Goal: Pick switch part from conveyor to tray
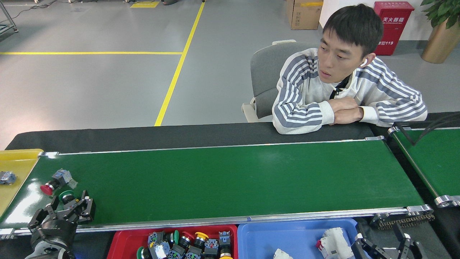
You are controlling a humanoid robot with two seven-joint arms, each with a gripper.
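Biggest worry: the green-capped switch sits at the lower left end of the conveyor, and the left hand, fingers spread around it, hasn't pinched it yet. A late squeeze could let it roll off, or bump the red-capped switch just above. Right hand at bottom right, open and empty. Red tray holds a pile of switches, blue tray has white breakers, yellow bin one grey part.
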